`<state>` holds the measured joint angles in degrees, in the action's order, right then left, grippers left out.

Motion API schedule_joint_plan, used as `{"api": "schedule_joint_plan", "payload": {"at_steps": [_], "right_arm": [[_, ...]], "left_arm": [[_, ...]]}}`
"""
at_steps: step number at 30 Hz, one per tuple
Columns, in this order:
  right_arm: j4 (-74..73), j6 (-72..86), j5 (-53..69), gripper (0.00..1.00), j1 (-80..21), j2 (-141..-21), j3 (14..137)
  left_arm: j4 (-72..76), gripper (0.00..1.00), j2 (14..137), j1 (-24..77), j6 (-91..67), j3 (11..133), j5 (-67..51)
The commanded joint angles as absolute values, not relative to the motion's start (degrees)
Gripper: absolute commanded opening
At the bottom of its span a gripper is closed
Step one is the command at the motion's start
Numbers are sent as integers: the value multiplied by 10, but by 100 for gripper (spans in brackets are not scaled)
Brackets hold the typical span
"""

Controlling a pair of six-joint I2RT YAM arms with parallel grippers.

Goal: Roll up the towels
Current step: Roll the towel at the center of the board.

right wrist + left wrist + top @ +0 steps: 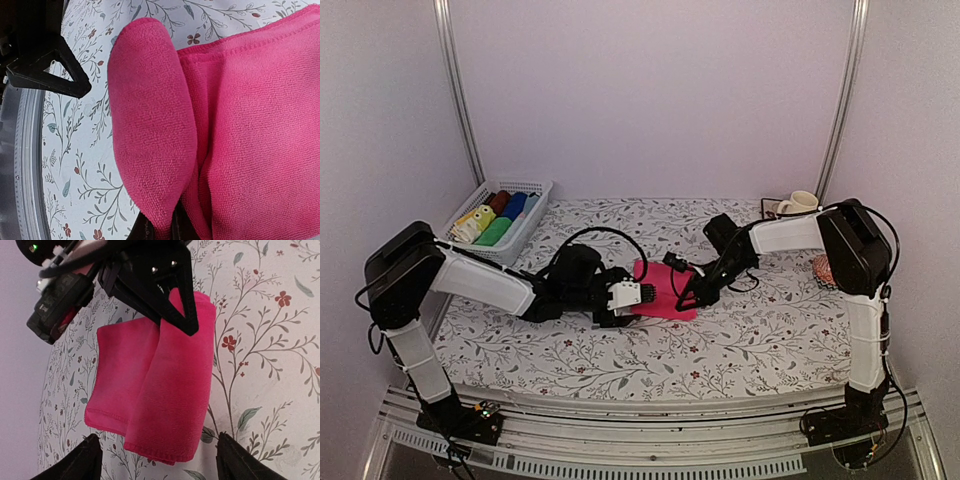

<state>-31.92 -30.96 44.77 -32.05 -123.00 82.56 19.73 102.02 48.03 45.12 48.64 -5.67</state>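
A hot pink towel (663, 287) lies mid-table, its long edge folded over into a loose roll (172, 390). My right gripper (686, 297) is shut on the far end of that fold; in the right wrist view the cloth (150, 130) bulges out from the pinched dark fingertips (145, 232). My left gripper (157, 452) is open at the towel's near end. Its two black fingertips (90, 462) stand wide on either side of the rolled edge and are not touching it. A lime-yellow patterned towel (471, 222) sits rolled in the basket.
A white basket (525, 232) at the back left holds dark red, blue and green rolls. A cream mug (799, 203) stands at the back right. A red-orange woven pad (821, 268) lies by the right arm. The floral cloth (740, 340) covers the table.
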Motion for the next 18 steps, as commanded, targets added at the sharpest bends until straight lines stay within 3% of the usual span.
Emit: {"api": "schedule_joint_plan", "payload": {"at_steps": [1, 18], "right_arm": [[-328, -306, 433, 5, -318, -1258, 833], [-327, -296, 440, 6, -317, -1257, 835]], "left_arm": [[207, 79, 1017, 490, 497, 500, -108], [144, 70, 1104, 488, 551, 551, -101]]}}
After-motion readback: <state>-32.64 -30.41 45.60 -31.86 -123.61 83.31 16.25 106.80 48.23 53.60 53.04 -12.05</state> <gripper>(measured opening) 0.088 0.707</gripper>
